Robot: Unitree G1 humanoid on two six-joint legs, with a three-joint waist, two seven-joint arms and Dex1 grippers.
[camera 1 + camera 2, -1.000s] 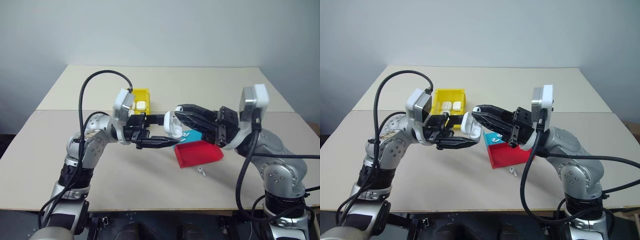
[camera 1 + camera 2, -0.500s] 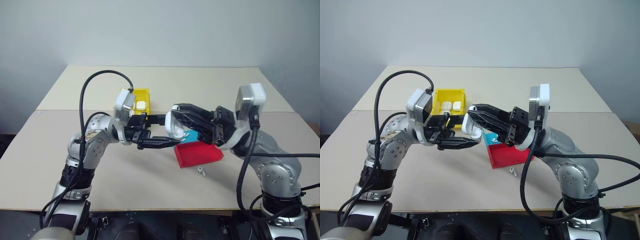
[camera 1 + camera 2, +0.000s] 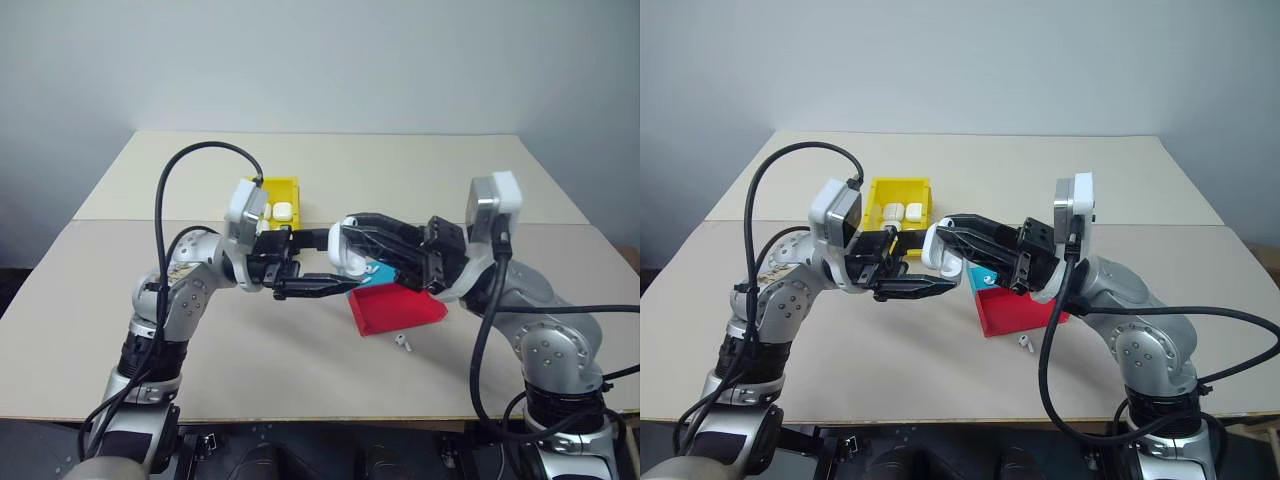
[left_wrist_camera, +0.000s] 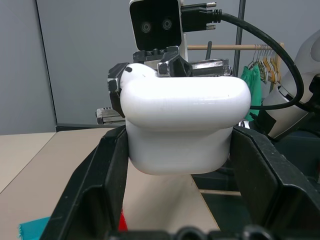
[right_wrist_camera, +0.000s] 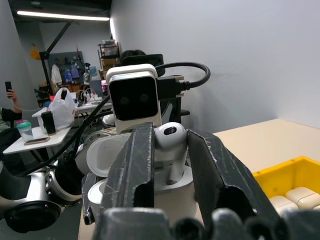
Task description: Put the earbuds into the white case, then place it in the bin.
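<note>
My left gripper point(image 3: 335, 262) is shut on the white case point(image 3: 349, 252), held in the air over the middle of the table with its lid open. My right gripper point(image 3: 352, 232) reaches in from the right, its tips right above the case. In the right wrist view an earbud point(image 5: 170, 145) sits between the fingers point(image 5: 140, 160), stem down into the open case point(image 5: 167, 192). Another earbud point(image 3: 403, 342) lies on the table in front of the red tray. The yellow bin point(image 3: 285, 188) stands behind the left gripper with white cases point(image 3: 282, 210) inside.
A red tray point(image 3: 398, 308) with a teal part point(image 3: 379, 271) lies on the table under the right gripper's fingers; small white pieces lie on the teal part. The tan tabletop point(image 3: 330, 165) stretches bare behind the bin and toward its left side.
The right gripper's tip has edged a little toward the case with the earbud. The left gripper and the case have held still.
</note>
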